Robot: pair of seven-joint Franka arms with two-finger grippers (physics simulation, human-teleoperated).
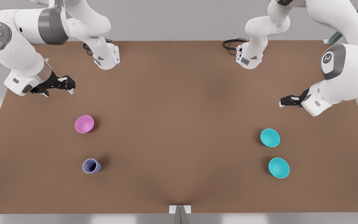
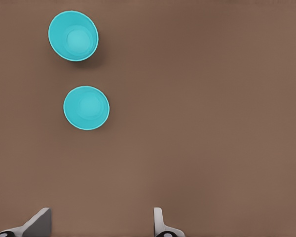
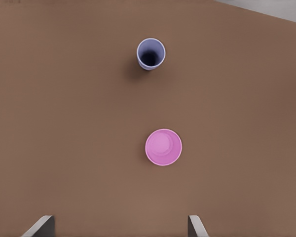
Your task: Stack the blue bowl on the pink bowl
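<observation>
Two alike blue-teal bowls stand upright on the brown table at the front view's right. One blue bowl (image 1: 270,137) (image 2: 86,107) is closer to my left gripper, the other (image 1: 278,167) (image 2: 73,35) is nearer the table's front edge. The pink bowl (image 1: 84,123) (image 3: 163,147) stands upright at the front view's left. My left gripper (image 1: 286,102) (image 2: 98,229) hovers open behind the teal bowls, holding nothing. My right gripper (image 1: 68,85) (image 3: 119,229) hovers open behind the pink bowl, also holding nothing.
A small lavender-blue cup (image 1: 91,166) (image 3: 151,54) stands in front of the pink bowl, near the front edge. The arm bases (image 1: 106,57) (image 1: 250,57) sit at the table's (image 1: 179,124) back edge. A wide stretch of bare table lies between the two groups.
</observation>
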